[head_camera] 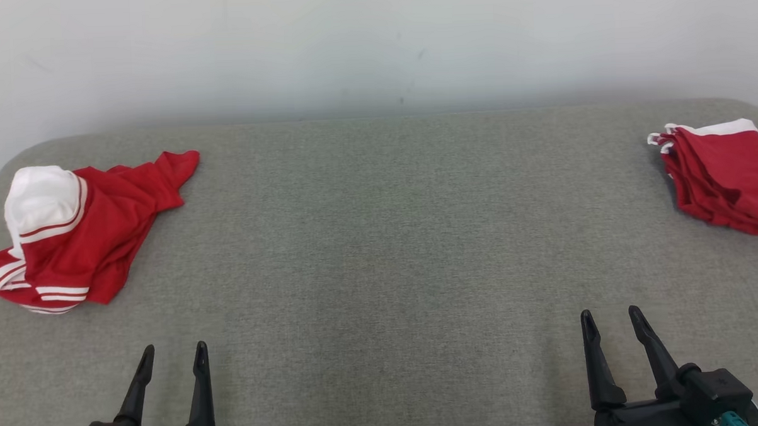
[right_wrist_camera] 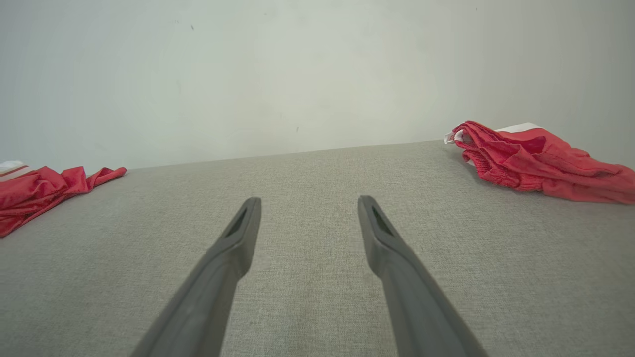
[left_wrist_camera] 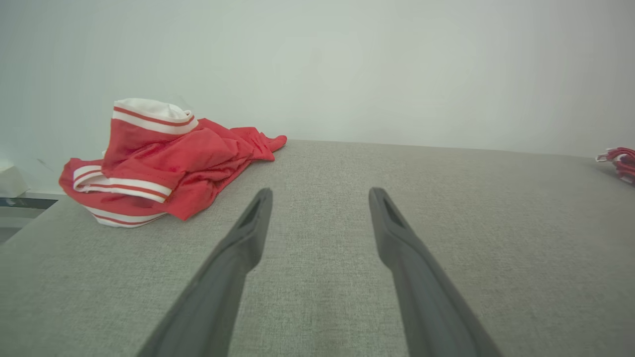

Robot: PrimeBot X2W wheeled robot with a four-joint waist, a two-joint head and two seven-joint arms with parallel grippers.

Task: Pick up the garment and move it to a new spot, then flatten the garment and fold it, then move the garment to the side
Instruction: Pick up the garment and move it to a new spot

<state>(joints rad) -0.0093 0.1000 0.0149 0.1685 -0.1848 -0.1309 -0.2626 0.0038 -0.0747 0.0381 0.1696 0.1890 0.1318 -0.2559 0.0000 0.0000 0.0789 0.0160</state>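
At frame's upper left, crumpled red-and-white garment lies on grey table; folded red stack upper right; left gripper, right gripper both spread wide, empty.

No words, numbers, brand marks or signs can be read in any of the views. The crumpled red garment at the left of the head view bears only plain white stripes and a white panel. The folded red pile at the right edge bears only a white band.
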